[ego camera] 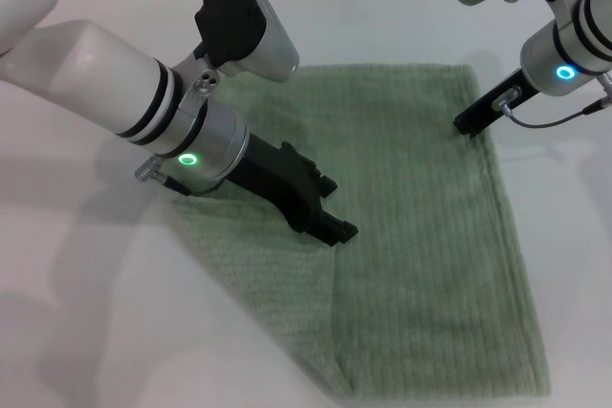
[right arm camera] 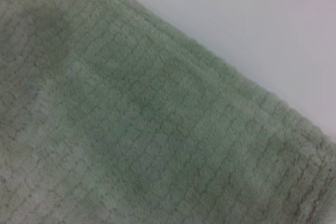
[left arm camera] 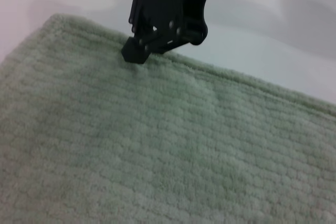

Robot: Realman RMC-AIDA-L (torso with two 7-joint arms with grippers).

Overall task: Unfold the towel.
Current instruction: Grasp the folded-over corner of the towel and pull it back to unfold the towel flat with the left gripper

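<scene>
**Soft terry towel, one fold left, both end effectors at its edges**

The towel (ego camera: 411, 236) lies flat on the white surface (ego camera: 86, 332), spread beneath and between the two end effectors; a seam-like line in the head view, running from just beyond the left end effector's tip toward the near edge, suggests one layer is folded over another there.

The left end effector (ego camera: 330, 222) rests low on the cloth near that line, its fingers spread well apart, pinching no cloth; the right end effector (ego camera: 470, 121) touches down at the towel's far right edge, close to the corner; it is shut, and in the left wrist view it (left arm camera: 137, 52) shows only as a dark block pressing at the hem.

As a judgement, the cloth is light, limp and thick-piled; it will drape and sag rather than hold a shape, and it should grip well against pads rather than slip; it is not fragile. The best hold is likely the hemmed edge or a corner of the upper layer, pinched alone; taking both layers would drag the whole towel across the surface instead of opening it.
</scene>
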